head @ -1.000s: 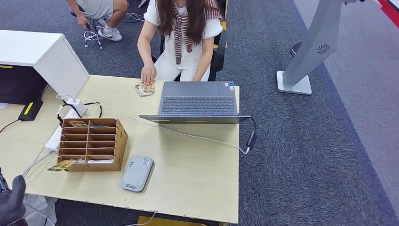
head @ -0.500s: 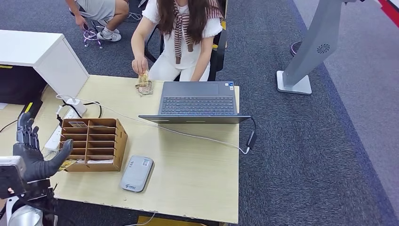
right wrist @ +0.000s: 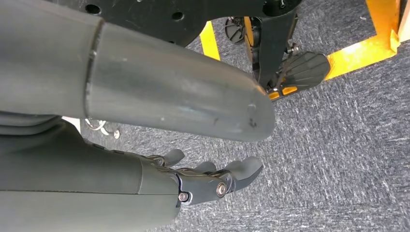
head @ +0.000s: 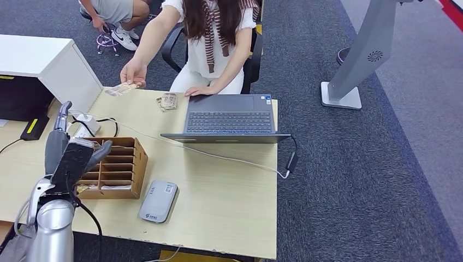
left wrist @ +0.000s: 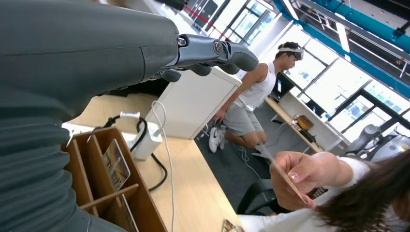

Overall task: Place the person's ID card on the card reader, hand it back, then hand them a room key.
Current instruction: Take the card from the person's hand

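Grey carpet surrounds a pale wooden tabletop [head: 229, 191] where a check-in desk is set out. At the left edge, the robot's left hand [head: 68, 150] is raised above the table with fingers spread and nothing in its grasp, palm turned toward the right. Just beside it stands a brown cardboard sorter [head: 112, 166] with room key cards [head: 90, 144] in its slots. Beyond the far left corner, a seated person's hand [head: 132, 72] holds out the ID card [head: 121, 88] in the air, well apart from the robot's fingers. More cards [head: 168, 102] lie in a small stack by the far edge. A grey card reader [head: 158, 201] lies near the front edge, right of the sorter. An open laptop [head: 229, 119] sits toward the right side. The right hand [right wrist: 208, 181] hangs over the carpet, fingers loosely extended and holding nothing.
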You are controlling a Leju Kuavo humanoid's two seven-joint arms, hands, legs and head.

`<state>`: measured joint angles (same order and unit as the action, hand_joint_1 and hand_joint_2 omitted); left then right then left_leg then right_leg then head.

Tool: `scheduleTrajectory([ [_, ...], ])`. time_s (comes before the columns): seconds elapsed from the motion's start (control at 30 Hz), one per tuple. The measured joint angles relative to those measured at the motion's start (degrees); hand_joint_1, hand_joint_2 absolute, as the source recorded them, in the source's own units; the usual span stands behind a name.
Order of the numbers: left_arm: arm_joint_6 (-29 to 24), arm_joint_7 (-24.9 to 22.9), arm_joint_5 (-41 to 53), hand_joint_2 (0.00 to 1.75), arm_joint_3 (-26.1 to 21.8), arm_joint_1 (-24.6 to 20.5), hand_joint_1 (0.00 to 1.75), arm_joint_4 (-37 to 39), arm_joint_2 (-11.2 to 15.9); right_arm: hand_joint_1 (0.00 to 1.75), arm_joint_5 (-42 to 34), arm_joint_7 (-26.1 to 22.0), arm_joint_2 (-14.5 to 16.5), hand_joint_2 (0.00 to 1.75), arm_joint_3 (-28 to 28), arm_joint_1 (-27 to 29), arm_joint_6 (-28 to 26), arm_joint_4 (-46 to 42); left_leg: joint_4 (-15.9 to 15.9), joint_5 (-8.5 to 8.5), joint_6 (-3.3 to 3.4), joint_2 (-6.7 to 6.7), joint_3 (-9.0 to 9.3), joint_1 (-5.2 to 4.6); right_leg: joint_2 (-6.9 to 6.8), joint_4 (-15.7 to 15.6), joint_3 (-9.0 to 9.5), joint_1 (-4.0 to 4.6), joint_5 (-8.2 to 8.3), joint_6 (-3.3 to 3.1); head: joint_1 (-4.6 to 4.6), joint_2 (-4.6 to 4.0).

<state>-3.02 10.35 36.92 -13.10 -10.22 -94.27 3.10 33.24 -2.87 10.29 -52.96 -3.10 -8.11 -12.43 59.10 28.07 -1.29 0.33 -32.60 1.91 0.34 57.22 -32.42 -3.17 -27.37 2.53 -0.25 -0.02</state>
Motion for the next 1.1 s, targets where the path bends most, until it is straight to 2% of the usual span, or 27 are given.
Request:
scheduleTrajectory([
  [0.57, -8.75, -10.06, 29.35, 1.75, 11.08, -9.19, 0.00, 8.73, 9.18, 0.00, 5.33, 2.47, -0.02, 0.00, 1.62, -0.24, 1.20, 0.14, 0.00, -0.03, -0.02, 0.01, -0.01, 0.00, 0.02, 0.02, -0.01, 0.00, 0.01, -0.01, 0.00, 0.00],
  [1.1, -9.38, -10.86, 31.97, 1.75, 13.48, -9.67, 0.00, 10.50, 10.39, 0.00, 6.33, 2.79, -0.08, 0.00, 1.79, -0.24, 1.84, 0.14, 0.00, -0.03, -0.02, 0.01, -0.02, 0.00, 0.02, 0.02, -0.02, 0.00, 0.01, -0.01, 0.01, 0.00],
])
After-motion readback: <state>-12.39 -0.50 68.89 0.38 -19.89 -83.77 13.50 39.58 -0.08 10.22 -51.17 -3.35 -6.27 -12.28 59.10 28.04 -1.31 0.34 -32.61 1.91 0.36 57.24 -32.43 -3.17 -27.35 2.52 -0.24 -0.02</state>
